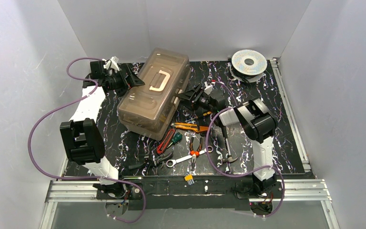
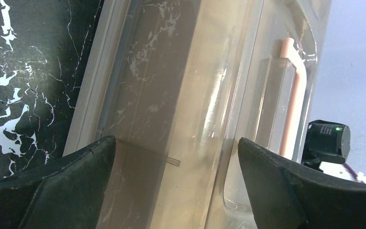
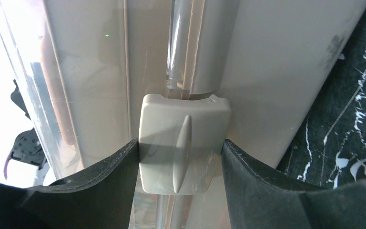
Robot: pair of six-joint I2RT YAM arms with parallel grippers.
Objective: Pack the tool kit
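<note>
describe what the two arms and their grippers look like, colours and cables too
Both the left arm and right arm have white links joined by chunky black joint housings. A purple cable loops loosely along each, from base to wrist. The left gripper and right gripper are matte black, with broad wedge-shaped fingers tapering to blunt tips.

Black marbled table: toolbox, wire spool (far right corner), scattered hand tools

Toolbox centre-left, tools before it, spool behind right, seemingly apart
</note>
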